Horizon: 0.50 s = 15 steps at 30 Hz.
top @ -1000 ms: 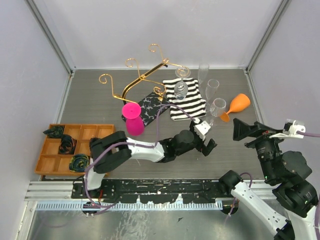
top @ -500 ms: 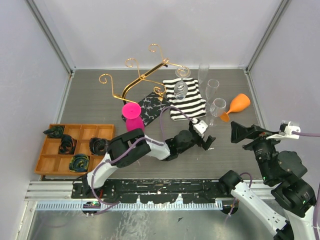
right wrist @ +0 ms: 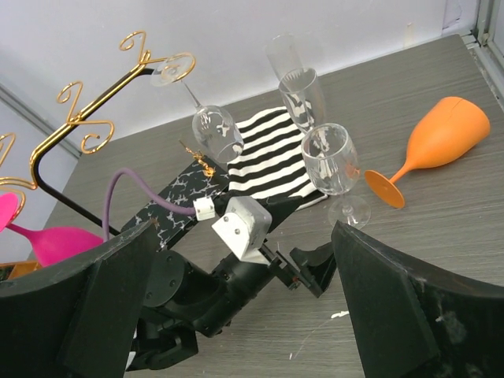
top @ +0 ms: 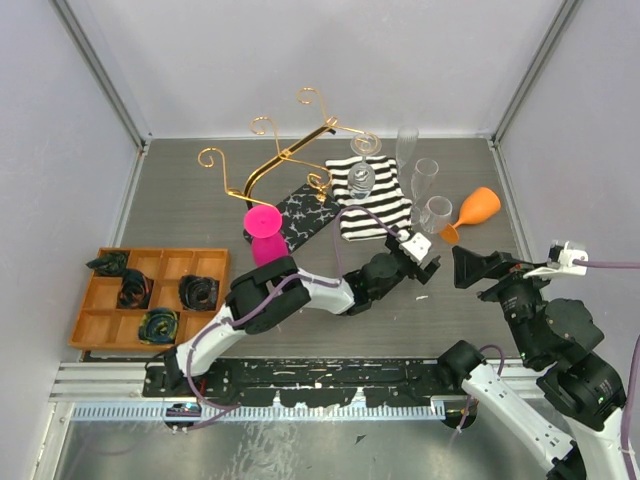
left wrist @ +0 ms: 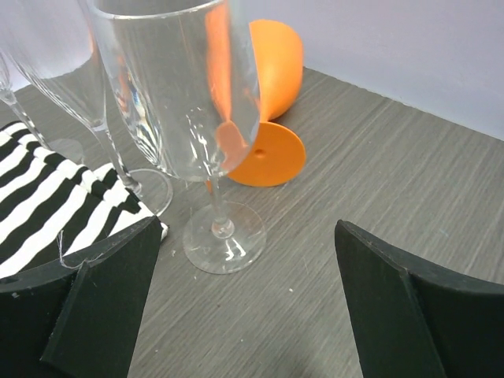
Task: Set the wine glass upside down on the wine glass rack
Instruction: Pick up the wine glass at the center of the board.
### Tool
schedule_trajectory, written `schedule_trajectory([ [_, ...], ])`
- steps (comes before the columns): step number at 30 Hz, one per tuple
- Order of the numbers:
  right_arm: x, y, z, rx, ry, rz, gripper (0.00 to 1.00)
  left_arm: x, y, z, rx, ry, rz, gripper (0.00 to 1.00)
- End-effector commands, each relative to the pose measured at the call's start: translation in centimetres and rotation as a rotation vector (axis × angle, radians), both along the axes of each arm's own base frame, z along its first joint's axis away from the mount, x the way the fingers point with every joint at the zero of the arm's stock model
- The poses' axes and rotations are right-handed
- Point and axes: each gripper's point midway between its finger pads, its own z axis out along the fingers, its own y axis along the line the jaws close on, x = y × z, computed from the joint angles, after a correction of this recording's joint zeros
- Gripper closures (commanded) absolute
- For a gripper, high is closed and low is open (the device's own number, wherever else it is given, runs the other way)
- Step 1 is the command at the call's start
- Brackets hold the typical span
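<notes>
My left end effector [top: 418, 267] [left wrist: 260, 315] is stretched across the worktop [top: 200, 200] with its fingers spread wide and nothing between them. The clear wine glass [top: 436, 214] [left wrist: 197, 118] [right wrist: 329, 161] stands upright just ahead of it at about 1 o'clock. Its foot rests on the bare worktop, just beside the edge of the black-and-white striped cloth [top: 372, 205] [left wrist: 39, 197] [right wrist: 272, 157], and neither finger touches it. My right end effector [top: 478, 268] [right wrist: 252, 315] hangs over the worktop at 3 o'clock from the left one, equally wide open and empty. The wine glass rack [top: 280, 160] [right wrist: 79, 126] stands at about 10 o'clock from my left end effector, its gold wire arms rising from the black marbled base. Another clear glass [top: 361, 178] [right wrist: 214, 132] already hangs bowl-down from one of the rack's curled hooks, above the striped cloth. An orange glass [top: 475, 212] [left wrist: 272, 71] [right wrist: 441, 138] lies on its side at 3 o'clock from the wine glass, near it but not touching. Two tall flutes [top: 425, 175] [right wrist: 303, 98] stand upright beyond it at 12 o'clock. A pink glass [top: 266, 238] sits foot-up by the near corner of the rack's base; I cannot tell whether it hangs or stands. A wooden tray [top: 150, 262] of dark rolled items lies far off at 9 o'clock.
</notes>
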Motion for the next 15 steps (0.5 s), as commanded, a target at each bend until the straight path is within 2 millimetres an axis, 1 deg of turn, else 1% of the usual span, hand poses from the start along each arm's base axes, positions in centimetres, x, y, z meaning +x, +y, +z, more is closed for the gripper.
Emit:
schedule_trajectory([
  [1, 0.1, 0.8, 0.6, 0.039, -0.021, 0.030, 0.02, 1.7, 0.0, -0.1, -0.001, -0.025, 0.072, 0.01],
  [3, 0.0, 0.7, 0.7, 0.041, -0.022, 0.030, 0.02, 2.1, -0.2, -0.3, 0.001, -0.026, 0.084, 0.00],
  [5, 0.0, 0.7, 0.8, 0.042, -0.024, 0.032, 0.02, 2.7, -0.3, -0.7, 0.002, -0.020, 0.095, 0.02],
  [8, -0.2, 0.7, 0.9, 0.045, -0.026, 0.035, 0.02, 3.5, -0.5, -0.9, -0.015, -0.007, 0.100, 0.06],
  [13, -0.4, 0.6, 0.8, 0.046, -0.023, 0.036, 0.02, 4.6, -1.0, -0.7, -0.039, 0.006, 0.086, 0.17],
  [15, -0.4, 0.6, 0.7, 0.048, -0.022, 0.037, 0.02, 5.0, -1.2, -0.7, -0.052, 0.013, 0.084, 0.18],
])
